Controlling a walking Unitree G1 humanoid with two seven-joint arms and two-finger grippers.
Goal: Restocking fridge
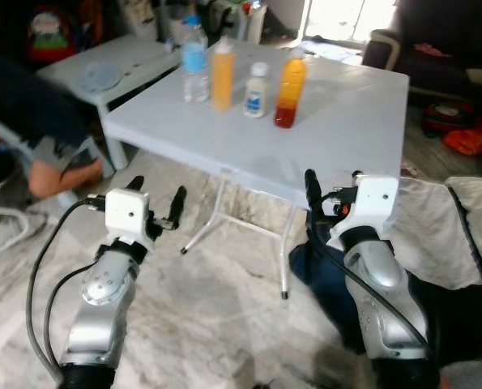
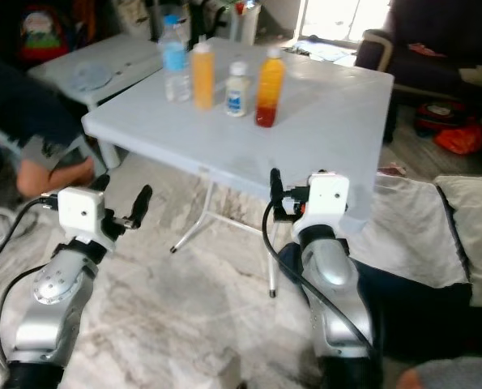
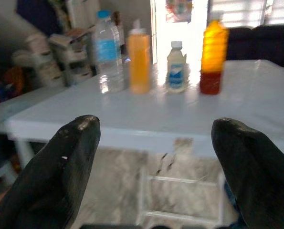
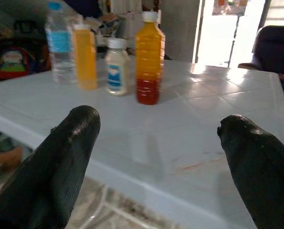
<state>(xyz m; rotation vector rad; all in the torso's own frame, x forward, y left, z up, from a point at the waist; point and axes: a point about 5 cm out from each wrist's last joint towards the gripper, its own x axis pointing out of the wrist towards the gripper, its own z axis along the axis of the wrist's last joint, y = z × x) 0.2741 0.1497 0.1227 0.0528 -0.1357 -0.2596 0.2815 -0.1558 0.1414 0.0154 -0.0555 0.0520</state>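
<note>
On the white desk [image 1: 346, 121], four bottles are standing upright in a row, sitting at about 12 o'clock from both grippers. The right gripper [image 4: 156, 143] is hovering nearer, fingers spread wide and empty, so I'd guess it's going for the orange-and-red juice bottle [image 4: 148, 57]. The left gripper [image 3: 156, 157] is gaping wide too, above desk height.

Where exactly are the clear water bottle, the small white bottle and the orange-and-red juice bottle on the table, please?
clear water bottle [image 1: 195, 71]: left eye view, on its blue label.
small white bottle [image 1: 256, 95]: left eye view, on its body.
orange-and-red juice bottle [image 4: 148, 59]: right wrist view, on its orange middle.
</note>
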